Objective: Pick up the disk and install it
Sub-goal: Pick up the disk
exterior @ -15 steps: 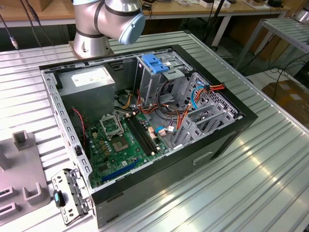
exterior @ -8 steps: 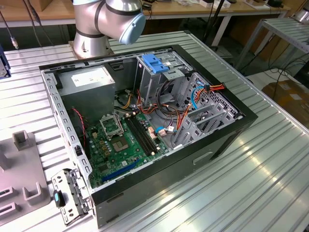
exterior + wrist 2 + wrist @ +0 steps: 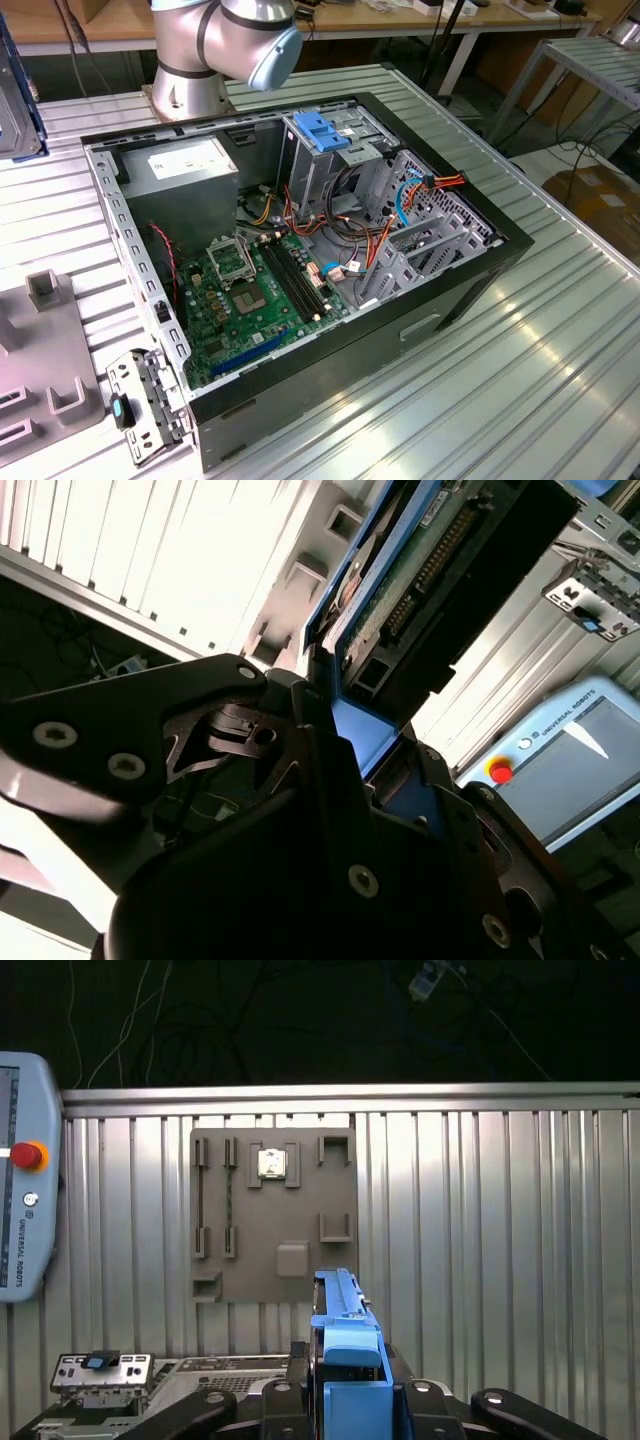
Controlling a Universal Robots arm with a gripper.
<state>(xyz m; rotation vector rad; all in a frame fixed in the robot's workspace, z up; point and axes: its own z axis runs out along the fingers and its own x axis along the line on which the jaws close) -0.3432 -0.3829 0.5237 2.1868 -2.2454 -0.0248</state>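
Pick-up done: black gripper [image 3: 345,1402] clenched on rectangular dark-metal disk in thin blue plastic frame [image 3: 432,585], apparently gripping frame, aloft over ribbed aluminium table [image 3: 480,1240]. Install pending; open black computer case [image 3: 330,385] waits.

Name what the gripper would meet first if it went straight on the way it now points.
Probably the ribbed table: the gripper, shut on the disk, points down toward its top, though depth is unclear.
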